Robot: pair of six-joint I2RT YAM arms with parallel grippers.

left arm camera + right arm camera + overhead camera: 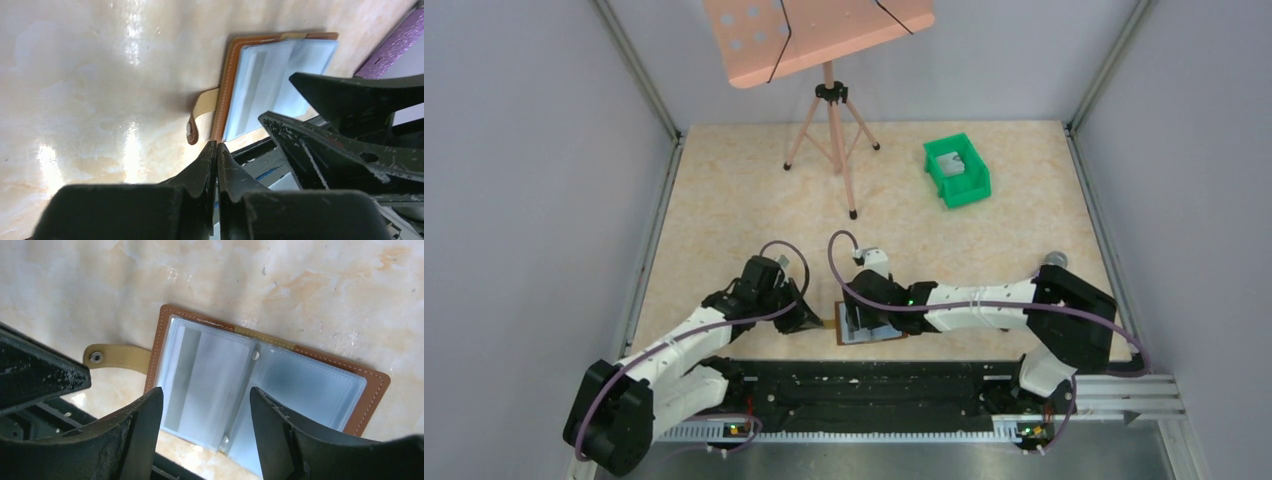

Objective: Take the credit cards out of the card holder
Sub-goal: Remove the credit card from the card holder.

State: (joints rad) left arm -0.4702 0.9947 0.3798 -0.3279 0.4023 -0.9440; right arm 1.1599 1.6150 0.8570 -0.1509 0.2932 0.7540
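The brown leather card holder (871, 331) lies open near the table's front edge, its two blue-grey panels (310, 385) facing up and its side tab (117, 357) pointing left. A grey rectangle that looks like a credit card (212, 372) shows through the left sleeve. My right gripper (206, 391) hovers open just above the left panel and spine, with nothing between its fingers. My left gripper (217, 145) is shut, its tips right at the outer end of the holder's tab; I cannot tell if they touch it.
A green plastic bin (958, 170) stands at the back right with a light grey card (953, 164) inside. A pink music stand on a tripod (829, 110) occupies the back centre. The black base rail (864, 395) runs just in front of the holder.
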